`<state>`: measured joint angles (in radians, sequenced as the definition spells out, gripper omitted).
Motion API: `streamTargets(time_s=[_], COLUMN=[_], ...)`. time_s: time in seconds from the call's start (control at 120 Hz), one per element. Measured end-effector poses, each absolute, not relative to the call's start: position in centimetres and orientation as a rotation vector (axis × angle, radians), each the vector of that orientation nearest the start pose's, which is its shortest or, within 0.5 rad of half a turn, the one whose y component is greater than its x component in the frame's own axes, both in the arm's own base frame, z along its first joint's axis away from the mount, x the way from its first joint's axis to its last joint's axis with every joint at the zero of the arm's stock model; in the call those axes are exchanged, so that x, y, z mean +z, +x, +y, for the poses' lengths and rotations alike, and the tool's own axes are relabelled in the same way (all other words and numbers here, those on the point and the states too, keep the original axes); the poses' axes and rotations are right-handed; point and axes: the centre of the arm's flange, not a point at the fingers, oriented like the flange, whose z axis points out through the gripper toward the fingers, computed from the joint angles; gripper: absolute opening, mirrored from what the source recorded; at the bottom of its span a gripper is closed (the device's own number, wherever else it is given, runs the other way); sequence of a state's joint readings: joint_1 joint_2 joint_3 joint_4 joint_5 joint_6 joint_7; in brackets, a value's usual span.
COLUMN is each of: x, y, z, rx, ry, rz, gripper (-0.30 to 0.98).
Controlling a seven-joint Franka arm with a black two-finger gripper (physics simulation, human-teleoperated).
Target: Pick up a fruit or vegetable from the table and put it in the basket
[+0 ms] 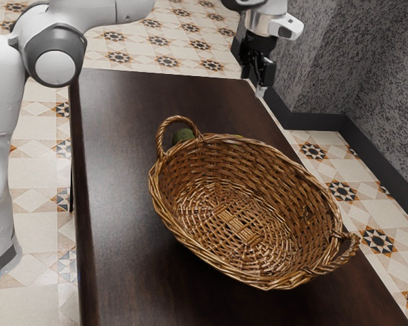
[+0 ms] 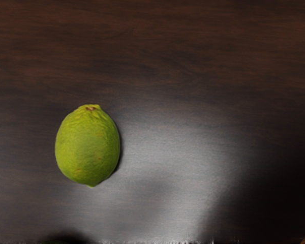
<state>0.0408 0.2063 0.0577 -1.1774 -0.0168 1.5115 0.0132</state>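
Lime [image 2: 87,146] on the desk [image 1: 122,204], outside the basket [image 1: 272,180]!

It's whole in the wrist view, the basket's edge cropped at the corner. Behind one handle [image 1: 177,119], a dark green thing [image 1: 183,135] peeks out, partly hidden. Beyond, the hand [image 1: 261,80] hangs raised; open or closed, I can't tell.

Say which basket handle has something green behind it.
The handle nearer the exterior view's left: a dark green object shows through it; the other handle has none.
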Motion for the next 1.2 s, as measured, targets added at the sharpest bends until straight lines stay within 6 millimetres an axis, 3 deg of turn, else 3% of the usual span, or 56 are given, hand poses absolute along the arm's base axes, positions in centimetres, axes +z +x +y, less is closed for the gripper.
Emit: streamTargets(time_s=[0.317,0.417,0.608,0.758,0.858,1.2], x=[67.9,65.6,61.4,56.3,54.0,49.4], y=[61.2,63.0,65.2,66.9,67.6,68.9], z=[4.9,4.5,5.7,9.2,10.3,12.2], rx=[-0.203,-0.176,-0.103,0.006,0.049,0.114], ry=[-3.134,-3.136,-3.134,-3.135,-3.135,-3.134], rz=[-0.107,-0.092,-0.112,-0.184,-0.201,-0.222], gripper=[0.69,0.69,0.69,0.69,0.69,0.69])
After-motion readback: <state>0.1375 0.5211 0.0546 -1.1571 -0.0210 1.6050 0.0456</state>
